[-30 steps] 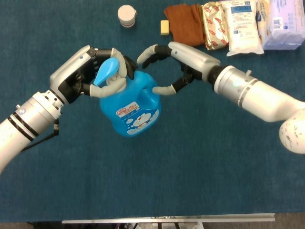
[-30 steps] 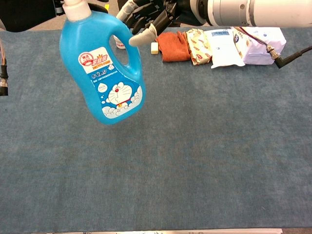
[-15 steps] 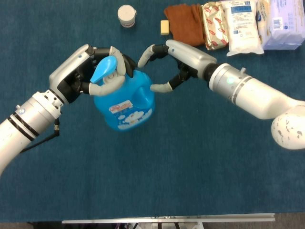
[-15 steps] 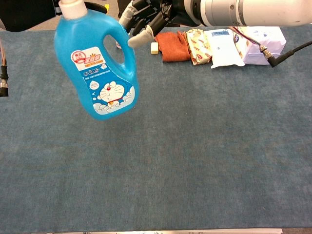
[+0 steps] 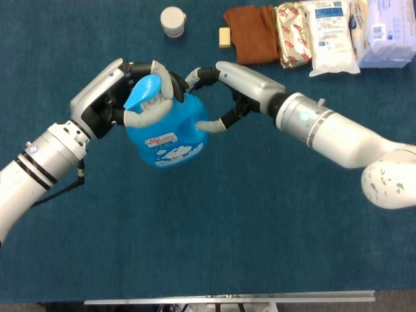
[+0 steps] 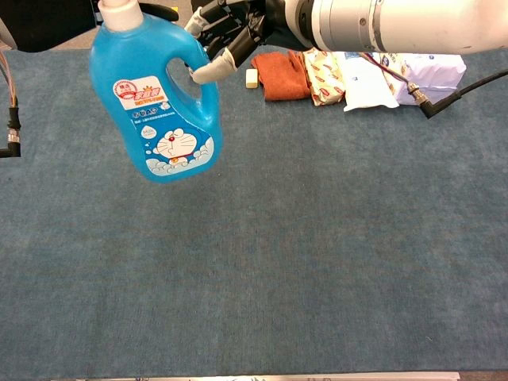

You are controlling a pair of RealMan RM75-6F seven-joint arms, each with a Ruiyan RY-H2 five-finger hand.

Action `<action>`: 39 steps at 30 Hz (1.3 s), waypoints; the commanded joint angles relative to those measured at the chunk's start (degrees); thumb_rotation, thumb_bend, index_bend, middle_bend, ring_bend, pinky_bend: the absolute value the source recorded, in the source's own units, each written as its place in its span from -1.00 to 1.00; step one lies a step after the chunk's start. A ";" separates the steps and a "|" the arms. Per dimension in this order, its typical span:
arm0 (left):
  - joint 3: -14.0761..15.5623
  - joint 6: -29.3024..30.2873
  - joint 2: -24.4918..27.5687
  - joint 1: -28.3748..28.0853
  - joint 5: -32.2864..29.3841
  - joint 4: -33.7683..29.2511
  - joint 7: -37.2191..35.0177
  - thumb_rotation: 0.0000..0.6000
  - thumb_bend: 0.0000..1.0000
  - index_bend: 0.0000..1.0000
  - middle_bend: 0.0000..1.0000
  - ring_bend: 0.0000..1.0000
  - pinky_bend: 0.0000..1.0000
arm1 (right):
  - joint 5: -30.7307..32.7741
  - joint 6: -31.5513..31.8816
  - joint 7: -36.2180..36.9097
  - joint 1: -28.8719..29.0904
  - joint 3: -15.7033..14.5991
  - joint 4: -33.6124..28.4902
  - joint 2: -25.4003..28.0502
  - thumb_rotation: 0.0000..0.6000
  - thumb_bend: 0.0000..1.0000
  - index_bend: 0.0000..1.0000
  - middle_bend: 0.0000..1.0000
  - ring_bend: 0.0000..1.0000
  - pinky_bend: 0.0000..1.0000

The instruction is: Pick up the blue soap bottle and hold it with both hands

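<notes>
The blue soap bottle (image 5: 168, 133) hangs above the table, cap uppermost, with a cartoon label facing the chest view (image 6: 163, 119). My left hand (image 5: 123, 97) grips it around the neck and light-blue cap. My right hand (image 5: 218, 97) is at the bottle's handle, fingers spread. Its thumb lies against the handle's side and its other fingers arch over the top. In the chest view one fingertip (image 6: 205, 75) of the right hand (image 6: 226, 32) sits at the handle opening. I see no closed grasp there.
Along the far edge lie a white jar (image 5: 173, 21), a yellow soap bar (image 5: 225, 37), a brown cloth (image 5: 252, 32), a snack packet (image 5: 292, 26) and white packs (image 5: 331, 36). The dark blue table cloth (image 5: 195, 247) stretches to the near edge.
The bottle has shifted left and risen a little in my left hand. My right hand has followed leftward, from beside the handle to contact with it.
</notes>
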 commanded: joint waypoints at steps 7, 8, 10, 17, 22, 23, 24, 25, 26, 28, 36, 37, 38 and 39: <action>-0.51 -0.53 -0.49 -0.04 -0.31 -0.06 0.06 1.00 -0.03 0.52 0.00 -0.39 -0.45 | 2.40 3.42 -2.67 1.17 -0.75 -0.27 -2.32 1.00 -0.38 -0.15 -0.32 -0.57 -0.66; -0.54 -0.57 -0.52 -0.03 -0.27 -0.07 -0.01 1.00 -0.03 0.52 0.00 -0.39 -0.45 | 2.79 3.96 -3.01 1.32 -0.85 -0.30 -2.61 1.00 -0.35 -0.12 -0.31 -0.57 -0.66; -0.58 -0.70 -0.56 -0.03 -0.12 0.00 -0.10 1.00 -0.03 0.52 0.00 -0.39 -0.45 | 3.67 5.23 -3.79 1.62 -1.01 -0.48 -3.31 1.00 -0.29 -0.08 -0.28 -0.55 -0.67; -0.84 -0.71 -0.86 0.17 -0.36 0.23 -0.27 1.00 -0.03 0.51 0.00 -0.39 -0.45 | 7.02 11.12 -6.35 1.79 -1.34 -0.65 -6.58 1.00 -0.05 0.13 -0.13 -0.36 -0.53; -0.77 -0.76 -0.76 0.35 0.27 0.31 -0.72 1.00 -0.04 0.48 -0.01 -0.39 -0.45 | 7.95 12.19 -7.45 1.28 -0.91 -0.62 -7.74 1.00 -0.04 0.14 -0.12 -0.34 -0.39; -0.74 -0.74 -0.78 0.40 0.35 0.36 -0.84 1.00 -0.04 0.46 -0.01 -0.39 -0.45 | 7.97 12.43 -7.58 1.06 -0.72 -0.61 -7.92 1.00 -0.04 0.14 -0.11 -0.34 -0.38; -0.72 -0.75 -0.80 0.43 0.41 0.41 -0.99 1.00 -0.04 0.45 -0.01 -0.39 -0.45 | 8.04 12.55 -7.67 0.89 -0.61 -0.58 -8.05 1.00 -0.03 0.14 -0.11 -0.34 -0.38; -0.72 -0.74 -0.84 0.44 0.46 0.48 -1.16 1.00 -0.04 0.44 -0.02 -0.39 -0.45 | 8.14 12.63 -7.73 0.74 -0.49 -0.54 -8.17 1.00 -0.02 0.14 -0.10 -0.34 -0.38; -0.71 -0.69 -0.89 0.48 0.56 0.58 -1.32 1.00 -0.04 0.43 -0.01 -0.40 -0.45 | 8.34 12.87 -7.88 0.56 -0.36 -0.44 -8.37 1.00 -0.01 0.14 -0.09 -0.32 -0.37; -0.67 -0.66 -0.98 0.50 0.75 0.70 -1.40 1.00 -0.04 0.42 -0.01 -0.40 -0.45 | 8.48 13.21 -8.29 0.36 -0.24 -0.31 -8.69 1.00 0.03 0.14 -0.07 -0.29 -0.32; -0.38 -0.93 -1.31 0.26 1.65 0.99 -2.09 1.00 -0.04 0.39 -0.01 -0.41 -0.45 | 8.37 14.48 -8.91 -1.01 1.20 -0.13 -9.89 1.00 0.09 0.19 -0.02 -0.23 -0.15; -0.34 -0.95 -1.31 0.24 1.77 1.06 -2.22 1.00 -0.04 0.37 -0.02 -0.41 -0.45 | 8.25 14.49 -8.90 -1.21 1.36 -0.15 -9.98 1.00 0.09 0.20 -0.01 -0.22 -0.13; -0.31 -0.95 -1.34 0.22 1.81 1.14 -2.31 1.00 -0.04 0.34 -0.02 -0.41 -0.45 | 8.10 14.40 -8.92 -1.41 1.48 -0.16 -10.01 1.00 0.09 0.21 -0.01 -0.21 -0.12; -0.28 -0.97 -1.38 0.19 1.84 1.24 -2.40 1.00 -0.04 0.31 -0.03 -0.42 -0.45 | 7.82 14.32 -8.94 -1.67 1.65 -0.14 -10.08 1.00 0.09 0.21 -0.01 -0.21 -0.12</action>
